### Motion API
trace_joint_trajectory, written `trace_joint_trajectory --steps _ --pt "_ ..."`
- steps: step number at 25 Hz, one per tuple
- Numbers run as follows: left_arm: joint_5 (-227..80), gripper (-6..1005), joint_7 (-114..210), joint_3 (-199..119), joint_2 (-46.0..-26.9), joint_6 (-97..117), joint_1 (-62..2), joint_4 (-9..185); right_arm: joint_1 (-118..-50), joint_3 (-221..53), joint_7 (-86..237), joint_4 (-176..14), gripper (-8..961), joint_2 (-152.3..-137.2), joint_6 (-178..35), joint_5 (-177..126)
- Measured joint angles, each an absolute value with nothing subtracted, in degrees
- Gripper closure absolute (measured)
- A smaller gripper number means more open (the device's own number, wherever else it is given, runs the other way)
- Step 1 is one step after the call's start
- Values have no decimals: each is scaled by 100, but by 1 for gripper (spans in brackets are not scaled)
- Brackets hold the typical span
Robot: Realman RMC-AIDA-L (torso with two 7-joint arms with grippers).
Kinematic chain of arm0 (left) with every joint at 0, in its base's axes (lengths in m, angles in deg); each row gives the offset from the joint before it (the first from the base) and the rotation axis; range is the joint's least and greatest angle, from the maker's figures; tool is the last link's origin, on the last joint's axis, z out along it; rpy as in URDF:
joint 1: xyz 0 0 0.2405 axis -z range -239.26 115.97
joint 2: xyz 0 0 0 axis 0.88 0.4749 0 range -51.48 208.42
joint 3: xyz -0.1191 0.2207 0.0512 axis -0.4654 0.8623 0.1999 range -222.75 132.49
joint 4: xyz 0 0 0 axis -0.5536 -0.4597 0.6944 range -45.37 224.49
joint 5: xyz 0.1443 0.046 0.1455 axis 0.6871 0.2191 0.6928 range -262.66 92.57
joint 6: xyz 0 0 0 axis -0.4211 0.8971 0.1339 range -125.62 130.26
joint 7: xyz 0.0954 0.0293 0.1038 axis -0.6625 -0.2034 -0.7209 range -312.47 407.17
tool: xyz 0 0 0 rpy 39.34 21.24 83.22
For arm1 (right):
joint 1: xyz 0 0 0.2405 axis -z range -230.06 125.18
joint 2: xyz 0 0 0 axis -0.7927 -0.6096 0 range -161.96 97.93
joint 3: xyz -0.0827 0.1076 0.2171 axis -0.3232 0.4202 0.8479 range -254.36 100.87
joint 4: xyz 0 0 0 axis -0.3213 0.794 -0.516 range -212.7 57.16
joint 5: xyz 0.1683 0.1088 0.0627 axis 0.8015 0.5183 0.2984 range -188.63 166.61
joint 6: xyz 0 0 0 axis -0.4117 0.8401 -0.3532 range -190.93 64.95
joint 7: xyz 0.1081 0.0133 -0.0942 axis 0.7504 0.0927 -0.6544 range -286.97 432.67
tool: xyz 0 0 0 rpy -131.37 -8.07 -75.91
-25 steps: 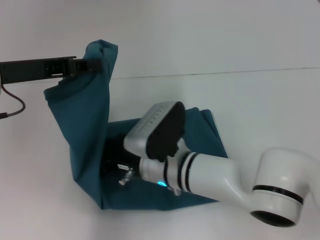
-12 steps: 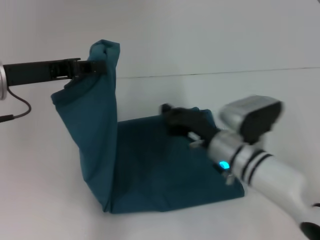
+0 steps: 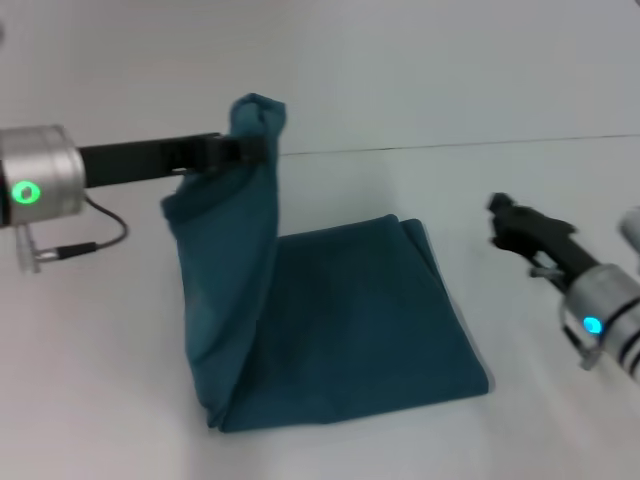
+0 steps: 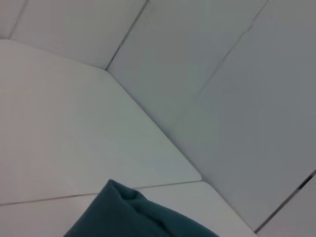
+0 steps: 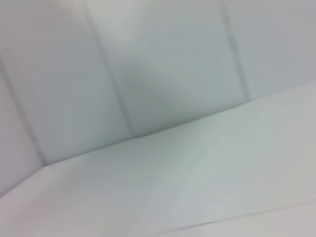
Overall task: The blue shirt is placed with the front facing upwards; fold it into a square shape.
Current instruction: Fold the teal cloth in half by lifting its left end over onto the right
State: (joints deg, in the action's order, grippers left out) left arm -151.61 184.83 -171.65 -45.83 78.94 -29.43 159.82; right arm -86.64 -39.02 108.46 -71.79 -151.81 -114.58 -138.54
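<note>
1. Reaching in from the left, the left gripper (image 3: 250, 150) pinches a bunched end of the blue shirt (image 3: 340, 320) and holds it up high.
2. The rest of the shirt lies folded on the white table (image 3: 100, 400).
3. At the right, off the cloth, the right gripper (image 3: 505, 222) holds nothing; I cannot tell whether it is open.
</note>
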Motion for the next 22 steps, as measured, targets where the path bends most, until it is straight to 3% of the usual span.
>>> trace_joint_trajectory --steps 22 --pt "-16855 818 17576 -14445 -4611 5644 -2756 14447 -8539 -3592 10994 -7758 912 -15151 -11766 -13757"
